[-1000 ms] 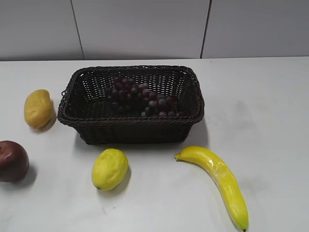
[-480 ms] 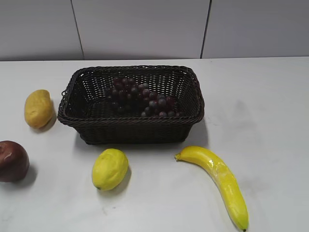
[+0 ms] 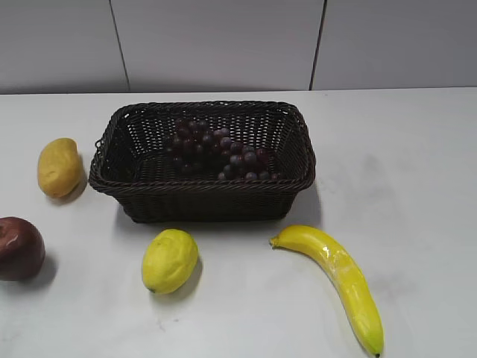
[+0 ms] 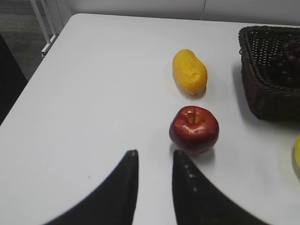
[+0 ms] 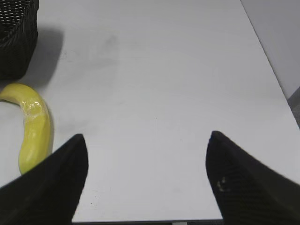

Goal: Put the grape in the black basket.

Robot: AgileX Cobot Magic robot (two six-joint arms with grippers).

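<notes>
The grape [image 3: 216,149], a long bunch of small dark red and purple grapes, lies inside the black basket [image 3: 201,186], a dark woven wicker basket at the table's middle back. The basket's left end shows in the left wrist view [image 4: 269,93], and one corner shows in the right wrist view [image 5: 18,42]. Neither gripper shows in the exterior view. My left gripper [image 4: 153,157] is empty with its jaws a narrow gap apart, low over the table just short of a red apple. My right gripper [image 5: 147,140] is wide open and empty over bare table right of the banana.
A red apple [image 3: 19,247] [image 4: 193,129] and a yellow mango-like fruit [image 3: 58,167] [image 4: 189,71] lie left of the basket. A lemon [image 3: 169,260] and a banana [image 3: 339,274] [image 5: 33,126] lie in front. The table's near edge [image 5: 150,220] is close below my right gripper.
</notes>
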